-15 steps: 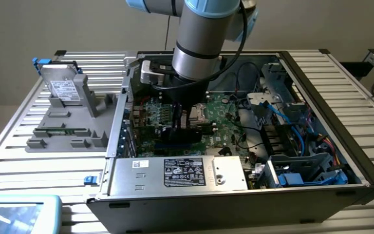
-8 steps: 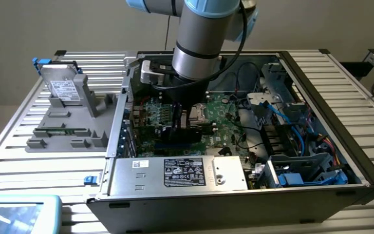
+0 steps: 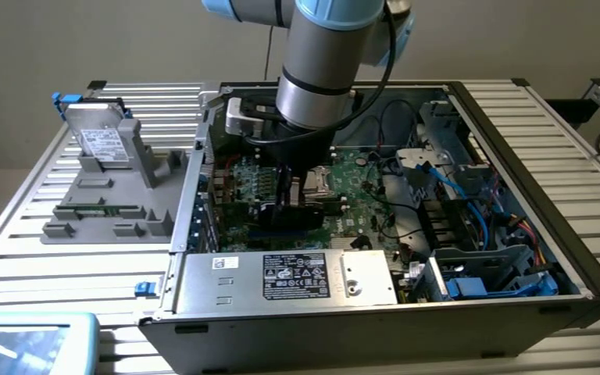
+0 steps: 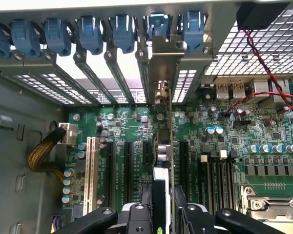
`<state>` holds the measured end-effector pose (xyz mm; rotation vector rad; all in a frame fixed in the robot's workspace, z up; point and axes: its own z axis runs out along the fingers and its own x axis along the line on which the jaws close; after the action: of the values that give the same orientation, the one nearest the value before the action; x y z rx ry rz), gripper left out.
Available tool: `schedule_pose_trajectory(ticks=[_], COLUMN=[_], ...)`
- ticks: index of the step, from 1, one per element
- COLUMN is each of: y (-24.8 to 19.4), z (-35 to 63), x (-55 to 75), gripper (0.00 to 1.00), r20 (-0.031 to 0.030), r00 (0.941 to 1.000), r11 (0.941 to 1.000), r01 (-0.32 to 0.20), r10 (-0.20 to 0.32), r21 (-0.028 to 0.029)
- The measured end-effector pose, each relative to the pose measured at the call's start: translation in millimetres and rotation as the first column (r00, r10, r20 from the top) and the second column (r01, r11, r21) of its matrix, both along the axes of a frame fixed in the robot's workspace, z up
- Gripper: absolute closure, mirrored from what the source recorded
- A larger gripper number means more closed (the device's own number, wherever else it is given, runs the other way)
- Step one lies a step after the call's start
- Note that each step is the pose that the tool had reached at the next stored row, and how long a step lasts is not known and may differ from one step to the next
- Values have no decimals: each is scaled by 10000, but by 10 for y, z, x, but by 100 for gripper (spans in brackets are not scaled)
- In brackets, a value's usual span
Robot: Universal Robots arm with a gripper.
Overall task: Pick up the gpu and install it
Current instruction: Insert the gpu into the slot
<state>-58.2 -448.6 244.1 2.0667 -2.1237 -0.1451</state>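
The gpu (image 4: 162, 148) stands edge-on between my fingers, a thin card running from them to the case's rear wall. Its silver end bracket (image 4: 162, 61) lies against a rear slot opening, under the blue clips. My gripper (image 4: 165, 197) is shut on the card's near end, one black finger (image 4: 150, 207) on each side. The card sits over a black expansion slot of the green motherboard (image 4: 205, 146); I cannot tell whether its edge is down in the slot. In the exterior view the gripper (image 3: 298, 205) reaches down inside the open computer case (image 3: 508, 141), low over the motherboard.
Several blue retention clips (image 4: 90, 31) line the rear slots. Red wires (image 4: 263, 73) hang near the rear ports. A power supply (image 3: 290, 277) fills the case's front. Blue cables (image 3: 487, 203) lie at the exterior view's right. A grey fixture holding a hard drive (image 3: 102, 141) stands at the exterior view's left.
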Motion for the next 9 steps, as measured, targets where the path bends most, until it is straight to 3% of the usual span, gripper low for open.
schedule_pose_trajectory(ticks=[9], y=[3], z=[-6], x=[-2], gripper=[72], r20=[0], r00=[10000], r11=[10000], r01=[-1], r10=[1], r21=[-14])
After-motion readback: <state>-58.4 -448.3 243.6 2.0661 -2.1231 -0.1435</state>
